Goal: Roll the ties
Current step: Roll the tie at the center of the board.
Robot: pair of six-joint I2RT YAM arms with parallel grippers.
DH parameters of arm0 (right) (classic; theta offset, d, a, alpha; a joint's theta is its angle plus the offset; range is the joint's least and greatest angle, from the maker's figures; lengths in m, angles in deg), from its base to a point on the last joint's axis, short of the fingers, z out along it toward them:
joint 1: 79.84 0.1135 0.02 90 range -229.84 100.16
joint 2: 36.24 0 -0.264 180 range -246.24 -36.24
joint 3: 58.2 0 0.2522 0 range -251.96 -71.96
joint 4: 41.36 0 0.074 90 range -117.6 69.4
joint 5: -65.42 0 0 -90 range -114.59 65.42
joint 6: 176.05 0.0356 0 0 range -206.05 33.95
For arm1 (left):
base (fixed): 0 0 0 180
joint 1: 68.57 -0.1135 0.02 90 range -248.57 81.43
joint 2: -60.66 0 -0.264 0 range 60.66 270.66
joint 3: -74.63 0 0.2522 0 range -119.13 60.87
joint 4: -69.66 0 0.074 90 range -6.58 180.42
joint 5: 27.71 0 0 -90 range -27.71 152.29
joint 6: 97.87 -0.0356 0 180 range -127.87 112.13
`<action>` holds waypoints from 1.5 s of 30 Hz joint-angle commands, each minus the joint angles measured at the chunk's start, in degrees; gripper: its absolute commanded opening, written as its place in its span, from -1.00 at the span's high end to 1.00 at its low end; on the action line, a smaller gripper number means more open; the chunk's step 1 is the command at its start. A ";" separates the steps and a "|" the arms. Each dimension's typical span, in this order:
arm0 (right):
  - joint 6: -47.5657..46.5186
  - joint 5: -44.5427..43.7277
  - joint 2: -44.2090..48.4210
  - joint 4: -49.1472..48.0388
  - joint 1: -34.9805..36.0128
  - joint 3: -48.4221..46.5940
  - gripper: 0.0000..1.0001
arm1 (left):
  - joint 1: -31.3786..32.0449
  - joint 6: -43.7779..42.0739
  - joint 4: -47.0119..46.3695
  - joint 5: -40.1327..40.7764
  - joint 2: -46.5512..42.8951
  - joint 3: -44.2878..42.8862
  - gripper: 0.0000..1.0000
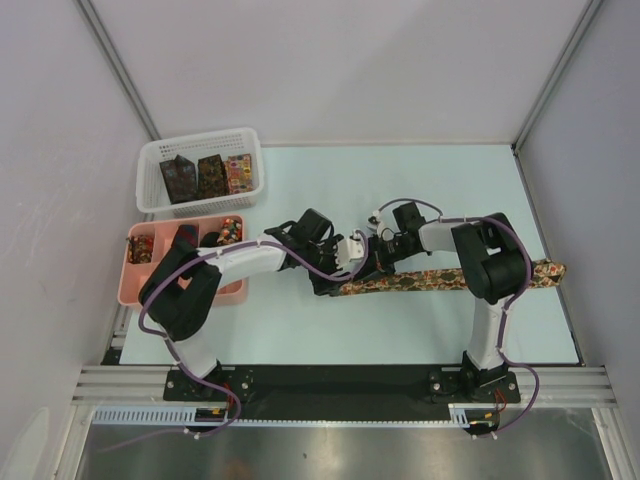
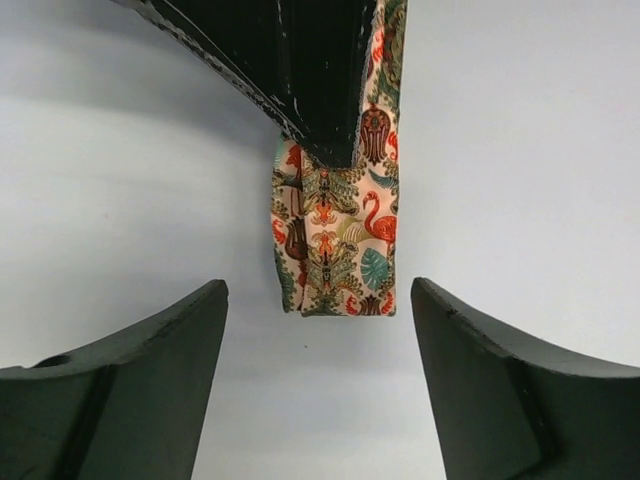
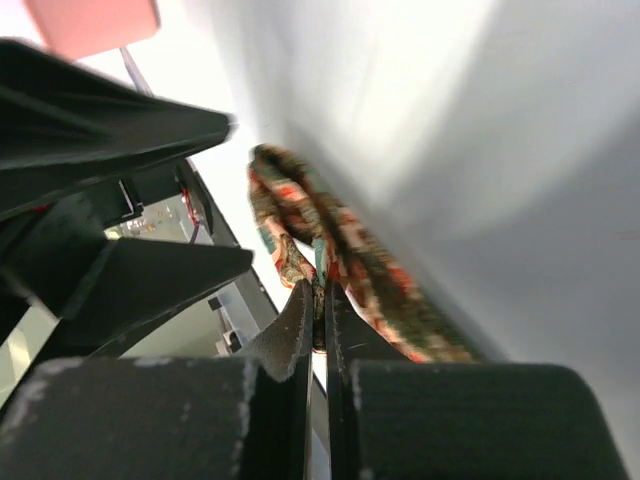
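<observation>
Closest to us are the two black curved fingers of our left tool (image 2: 318,295), spread wide and holding nothing above the pale tabletop (image 2: 120,200). Between them lies the near end of a long narrow fabric necktie (image 2: 335,255), cream with orange flamingos, teal leaves and gold ornaments. It looks doubled over on itself, as if for a first turn.

Our black right tool (image 3: 320,300) is clamped on that folded part, with cloth pinched between its pressed-together fingers. Farther right, the rest of the necktie lies flat on the tabletop as a straight strip, passing under our right arm toward the right edge.

We judge the fold could spring open if the right tool lets go before the left one closes. The two tools also sit close enough to bump, and a skewed tail would leave the roll lopsided.
</observation>
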State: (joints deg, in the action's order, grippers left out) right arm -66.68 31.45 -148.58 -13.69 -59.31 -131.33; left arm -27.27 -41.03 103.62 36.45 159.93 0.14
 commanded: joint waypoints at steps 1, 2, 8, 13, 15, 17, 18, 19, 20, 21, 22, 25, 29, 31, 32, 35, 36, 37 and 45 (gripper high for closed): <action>-1.88 -0.74 -3.24 1.56 -1.46 -1.44 1.00 | 0.63 -2.42 -3.16 0.71 -1.09 -0.44 -0.60; -2.49 -1.10 -3.59 1.82 -1.46 -1.62 1.00 | 0.71 -3.30 -2.72 0.80 -0.83 -0.62 -0.60; -3.55 -4.26 -5.53 3.75 -2.08 -2.24 1.00 | 2.29 -5.33 -0.34 1.85 1.28 -2.37 -0.63; -3.73 -2.95 -5.18 3.93 -1.73 -2.06 1.00 | 4.58 -5.15 -1.31 2.90 2.86 -4.13 -0.74; -3.73 -1.90 -4.21 3.75 -1.46 -2.15 1.00 | 5.37 -5.15 -1.57 4.30 4.35 -5.44 -0.76; -3.82 -1.36 -3.51 3.84 -1.20 -2.41 1.00 | 5.72 -5.24 -1.40 6.15 6.90 -6.33 -0.76; -3.99 -1.01 -3.42 3.84 -1.11 -2.59 1.00 | 5.90 -5.15 -1.05 6.68 7.60 -7.20 -0.75; -4.00 -0.92 -3.24 3.93 -1.11 -2.68 1.00 | 5.99 -5.24 -0.70 7.03 8.39 -7.64 -0.73; -4.08 -0.40 -3.24 3.84 -1.20 -2.68 1.00 | 5.99 -5.15 0.00 7.21 9.45 -8.00 -0.69; -4.17 0.04 -3.33 4.19 -1.29 -2.85 1.00 | 6.07 -4.98 0.10 7.56 9.72 -8.17 -0.66; -4.52 0.22 -3.24 4.54 -1.29 -2.94 1.00 | 6.16 -5.24 0.18 7.74 9.98 -8.18 -0.62; -4.96 1.27 -3.07 5.68 -1.64 -3.82 0.91 | 6.34 -6.03 1.76 7.04 10.07 -8.09 -0.25; -5.49 1.45 -2.37 8.49 -2.16 -5.57 0.52 | 6.34 -6.12 2.29 6.42 8.58 -6.95 0.17; -5.40 1.45 -1.49 8.94 -2.78 -5.75 0.32 | 6.34 -5.95 2.82 6.25 8.40 -6.86 0.20; -5.49 1.28 -1.22 9.72 -2.95 -5.75 0.25 | 6.34 -5.77 3.08 6.33 8.40 -6.95 0.21; -6.19 1.19 -0.52 11.57 -3.04 -5.58 0.16 | 6.34 -5.42 3.61 6.60 8.40 -7.21 0.24; -6.63 1.36 -0.43 11.84 -3.04 -5.49 0.17 | 6.34 -5.42 3.70 6.51 8.40 -7.21 0.25; -6.89 1.71 -0.69 12.19 -3.04 -5.40 0.17 | 6.34 -5.24 3.61 6.60 8.40 -7.12 0.26; -8.48 1.28 -2.45 13.77 -1.99 -6.28 0.32 | 6.43 -4.98 3.88 6.51 8.58 -7.30 0.28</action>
State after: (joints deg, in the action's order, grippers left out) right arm -73.34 32.87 -151.24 -1.69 -62.11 -135.64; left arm -21.00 -45.43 104.61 42.13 168.98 -6.94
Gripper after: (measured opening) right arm 0.381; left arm 0.366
